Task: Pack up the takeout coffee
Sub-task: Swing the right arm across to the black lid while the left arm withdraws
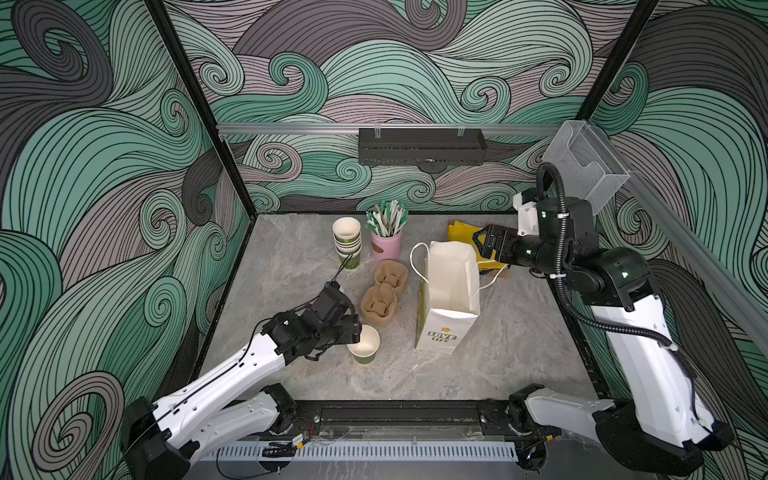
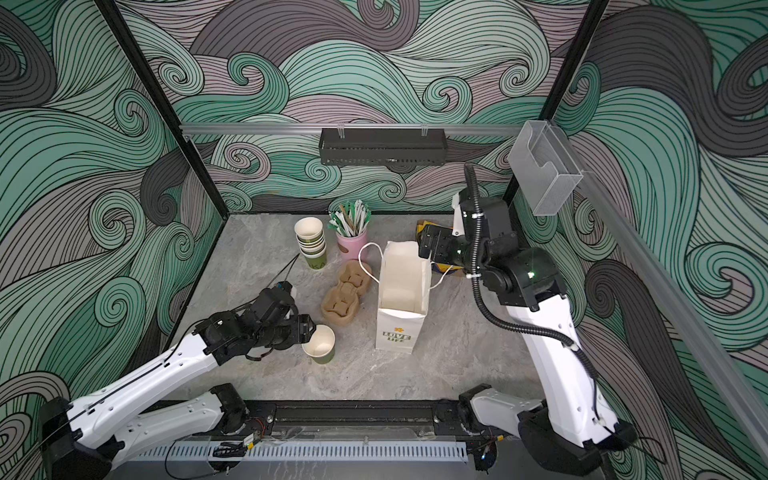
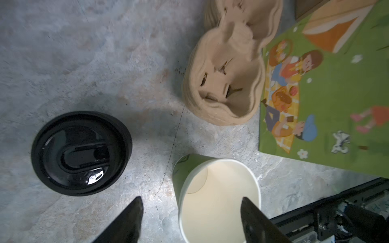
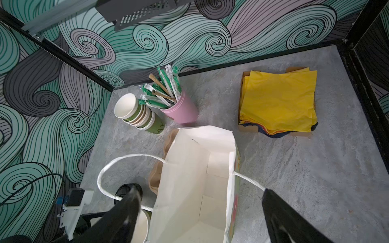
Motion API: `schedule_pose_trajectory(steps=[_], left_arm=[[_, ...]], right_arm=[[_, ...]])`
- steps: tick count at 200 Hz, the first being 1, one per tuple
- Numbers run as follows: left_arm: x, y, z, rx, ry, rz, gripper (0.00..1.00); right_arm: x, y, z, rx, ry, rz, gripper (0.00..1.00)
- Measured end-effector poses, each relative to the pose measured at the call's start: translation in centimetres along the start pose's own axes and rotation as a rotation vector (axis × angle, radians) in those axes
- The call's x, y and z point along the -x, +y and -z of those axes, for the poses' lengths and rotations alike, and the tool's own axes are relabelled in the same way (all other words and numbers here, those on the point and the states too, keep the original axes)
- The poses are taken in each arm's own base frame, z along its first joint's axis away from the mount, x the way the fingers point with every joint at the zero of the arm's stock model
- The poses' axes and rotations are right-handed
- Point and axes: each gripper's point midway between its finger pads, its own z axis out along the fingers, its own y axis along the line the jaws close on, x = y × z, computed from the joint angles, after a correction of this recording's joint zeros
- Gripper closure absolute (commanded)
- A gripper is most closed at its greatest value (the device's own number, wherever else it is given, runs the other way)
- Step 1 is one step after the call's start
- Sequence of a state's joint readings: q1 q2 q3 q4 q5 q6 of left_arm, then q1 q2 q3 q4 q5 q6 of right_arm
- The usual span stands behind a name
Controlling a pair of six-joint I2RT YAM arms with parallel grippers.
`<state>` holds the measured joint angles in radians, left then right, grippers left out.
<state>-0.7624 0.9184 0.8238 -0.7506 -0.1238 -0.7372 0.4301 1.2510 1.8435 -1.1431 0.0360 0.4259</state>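
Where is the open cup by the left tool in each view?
In a top view: cup at the left tool, left of the paper bag.
In a top view: cup, same spot.
Left wrist: cup between black lid and paper bag.
Right wrist: cup partly seen beside paper bag.
Shared landmark: the paper bag.

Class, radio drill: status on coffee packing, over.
Left gripper open at lidless green cup; right gripper open above paper bag. Black lid on table beside cup. Bag mouth unobstructed.
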Motion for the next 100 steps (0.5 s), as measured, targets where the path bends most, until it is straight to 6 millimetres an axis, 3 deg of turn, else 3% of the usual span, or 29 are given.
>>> schedule_pose_trajectory(steps=[22, 41, 66, 100], left_arm=[[4.7, -0.4, 4.0, -0.015, -0.213, 0.036, 0.13], [9.3, 1.3, 8.0, 0.029, -0.406, 0.132, 0.13], [13.7, 7.5, 11.5, 0.186, -0.578, 0.321, 0.12], [14.7, 15.5, 11.6, 0.331, -0.575, 0.556, 0.07]], right_arm=[[0.8, 3.9, 0.1, 0.067, 0.028, 0.103, 0.10], [-0.1, 9.1, -0.7, 0.156, 0.089, 0.235, 0.10], [-3.4, 15.1, -3.1, 0.238, 0.205, 0.388, 0.11], [-11.4, 20.9, -6.2, 0.293, 0.397, 0.584, 0.14]])
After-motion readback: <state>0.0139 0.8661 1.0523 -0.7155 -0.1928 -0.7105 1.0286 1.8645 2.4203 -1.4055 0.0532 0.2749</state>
